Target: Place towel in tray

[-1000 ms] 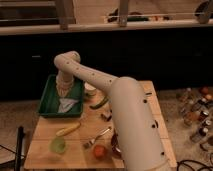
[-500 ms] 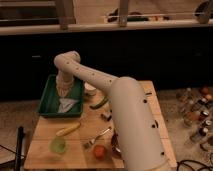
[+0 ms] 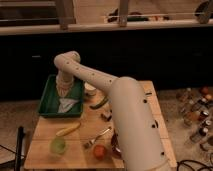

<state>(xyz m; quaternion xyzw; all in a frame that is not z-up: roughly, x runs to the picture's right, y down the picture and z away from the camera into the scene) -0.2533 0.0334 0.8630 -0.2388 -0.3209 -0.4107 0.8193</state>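
Observation:
A green tray (image 3: 50, 95) sits at the back left of the wooden table. A white towel (image 3: 66, 104) lies inside the tray near its front right. My white arm reaches from the lower right up and over to the tray. The gripper (image 3: 64, 90) hangs over the tray, just above the towel's upper edge.
On the table lie a banana (image 3: 67, 130), a green cup (image 3: 58, 145), a fork (image 3: 97, 138), an orange fruit (image 3: 100, 151), a green vegetable (image 3: 100, 103) and a white cup (image 3: 90, 90). Bottles and cans (image 3: 195, 112) stand on the floor to the right.

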